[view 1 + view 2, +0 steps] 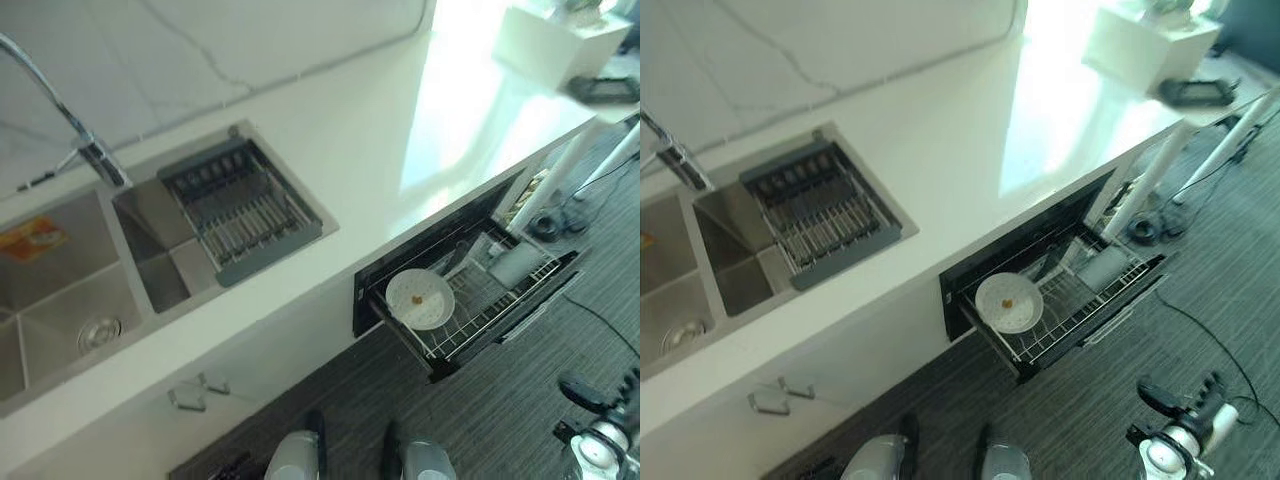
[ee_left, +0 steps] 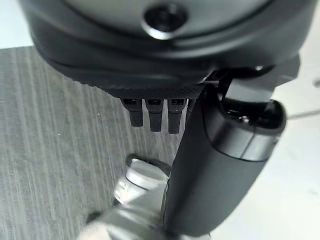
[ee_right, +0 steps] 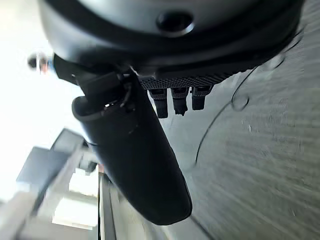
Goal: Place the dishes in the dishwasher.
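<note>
Seen from its own wrist, the left hand (image 2: 215,150) hung with fingers (image 2: 155,114) straight and relaxed, holding nothing and touching nothing, grey striped floor (image 2: 55,150) past it; the right hand (image 3: 135,155) hung the same way, fingers (image 3: 179,102) loose and empty above that floor. At centre right of the head view, the dishwasher drawer (image 1: 470,300) stood pulled out below the white counter (image 1: 400,130) edge, a white plate (image 1: 420,298) lying flat in its wire rack and a pale cup (image 1: 518,264) at the rack's right end. A sink (image 1: 70,290) with a drying rack (image 1: 240,210) filled the left of the frame, and open floor lay in front of the drawer.
</note>
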### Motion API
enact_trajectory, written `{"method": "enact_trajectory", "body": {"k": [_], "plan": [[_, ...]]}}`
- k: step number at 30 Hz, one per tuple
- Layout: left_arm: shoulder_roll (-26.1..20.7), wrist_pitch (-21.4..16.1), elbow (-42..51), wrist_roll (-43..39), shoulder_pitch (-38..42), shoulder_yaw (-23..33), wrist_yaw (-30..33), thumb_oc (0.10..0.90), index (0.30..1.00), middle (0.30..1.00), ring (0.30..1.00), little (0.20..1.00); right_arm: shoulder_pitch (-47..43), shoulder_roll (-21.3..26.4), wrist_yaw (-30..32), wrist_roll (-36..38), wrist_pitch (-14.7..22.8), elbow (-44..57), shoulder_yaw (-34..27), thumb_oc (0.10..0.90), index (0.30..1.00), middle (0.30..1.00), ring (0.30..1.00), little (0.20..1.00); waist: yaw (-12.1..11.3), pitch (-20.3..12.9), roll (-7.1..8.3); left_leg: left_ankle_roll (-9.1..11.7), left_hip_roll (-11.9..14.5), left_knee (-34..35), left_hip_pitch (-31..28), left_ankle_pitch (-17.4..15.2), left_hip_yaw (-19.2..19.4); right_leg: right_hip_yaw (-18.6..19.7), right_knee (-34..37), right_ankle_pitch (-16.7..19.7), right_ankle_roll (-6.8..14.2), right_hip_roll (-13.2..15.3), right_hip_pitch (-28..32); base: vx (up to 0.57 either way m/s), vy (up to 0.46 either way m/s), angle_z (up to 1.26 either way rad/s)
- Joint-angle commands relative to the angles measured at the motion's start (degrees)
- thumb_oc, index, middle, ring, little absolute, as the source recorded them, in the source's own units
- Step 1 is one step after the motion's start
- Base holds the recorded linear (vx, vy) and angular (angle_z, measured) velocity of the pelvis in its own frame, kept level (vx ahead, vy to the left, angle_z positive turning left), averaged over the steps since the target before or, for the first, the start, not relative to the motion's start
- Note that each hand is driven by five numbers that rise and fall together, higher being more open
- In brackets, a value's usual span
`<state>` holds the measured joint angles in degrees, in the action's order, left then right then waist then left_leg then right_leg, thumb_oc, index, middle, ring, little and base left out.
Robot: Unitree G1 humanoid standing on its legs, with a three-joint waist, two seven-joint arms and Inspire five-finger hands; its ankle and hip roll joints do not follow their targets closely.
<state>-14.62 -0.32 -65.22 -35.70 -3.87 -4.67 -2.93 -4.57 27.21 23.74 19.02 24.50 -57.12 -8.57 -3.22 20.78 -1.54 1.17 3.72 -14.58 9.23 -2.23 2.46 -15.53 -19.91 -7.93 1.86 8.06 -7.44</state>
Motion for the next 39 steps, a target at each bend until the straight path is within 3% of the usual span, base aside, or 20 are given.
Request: {"method": "enact_trajectory", "body": {"k": [1, 12, 22, 28, 29, 39], "plan": [[-2.5, -2.3, 1.1, 0.7, -0.2, 0.3, 0.6, 0.8, 0.9, 0.9, 0.9, 0.9, -5.3, 6.6, -3.0, -4.9, 4.2, 1.1, 1.7, 0.8, 0.9, 0.9, 0.9, 0.9, -1.5, 0.6, -0.65, -0.4, 0.4, -2.6, -1.9, -9.2, -2.9, -0.4, 0.9, -4.8, 1.9, 0.3, 5.6, -0.05, -0.066, 0.35], [-4.1, -3.3, 2.5, 1.9, 0.9, 0.0, -1.5, 0.8, 0.9, 0.9, 0.9, 0.9, -17.1, 11.2, -6.9, -4.9, 5.8, 1.8, 10.9, 0.8, 0.9, 0.9, 0.9, 0.9, -6.7, 6.0, -3.05, -1.0, -2.3, -2.6, 4.6, -5.8, -6.5, -1.4, -9.2, -8.6, 0.2, 1.9, -2.1, -0.04, -0.015, 0.28], [-3.6, -4.4, 2.6, 4.2, -0.7, 0.4, -3.7, 0.8, 0.9, 0.9, 0.9, 0.9, -26.4, 13.8, -6.3, -7.6, 9.6, 5.0, 14.3, 0.8, 0.9, 0.9, 0.9, 0.9, -10.9, 5.9, -4.2, -0.8, -3.3, -2.6, 6.4, -4.9, -9.9, -3.1, -10.1, -9.6, 0.0, 1.8, -2.5, 0.06, 0.057, 0.17], [-4.6, -5.3, 1.5, 3.6, -1.5, 1.4, -5.1, 0.8, 0.9, 0.9, 0.9, 0.9, -36.5, 16.7, -4.5, -8.8, 7.6, 5.5, 17.7, 0.8, 0.9, 0.9, 0.9, 0.9, -14.9, 5.4, -4.75, -0.6, -4.2, -2.6, 7.3, -4.2, -12.8, -5.4, -10.0, -10.4, 0.2, 2.0, -0.9, 0.06, 0.05, 0.15], [-4.8, -5.4, 1.3, 3.4, -1.7, 1.6, -5.4, 0.8, 0.9, 0.9, 0.9, 0.9, -37.6, 17.2, -4.4, -8.9, 7.6, 5.3, 18.2, 0.8, 0.9, 0.9, 0.9, 0.9, -15.5, 5.3, -4.15, -0.4, -4.6, -2.6, 6.6, -5.4, -12.8, -4.9, -10.2, -12.0, 0.6, 2.3, -0.1, 0.14, 0.011, 0.24], [-7.1, -6.8, 0.2, 5.1, -2.3, 3.7, -7.7, 0.8, 0.9, 0.9, 0.9, 0.9, -48.9, 20.1, -5.4, -6.6, 3.7, 2.1, 22.3, 0.8, 0.9, 0.9, 0.9, 0.9, -21.2, 3.5, -3.42, 0.5, -5.7, -2.6, 7.0, -4.8, -15.7, -10.8, -6.3, -13.0, 1.0, 2.6, 7.2, 0.05, -0.023, 0.25]]}}
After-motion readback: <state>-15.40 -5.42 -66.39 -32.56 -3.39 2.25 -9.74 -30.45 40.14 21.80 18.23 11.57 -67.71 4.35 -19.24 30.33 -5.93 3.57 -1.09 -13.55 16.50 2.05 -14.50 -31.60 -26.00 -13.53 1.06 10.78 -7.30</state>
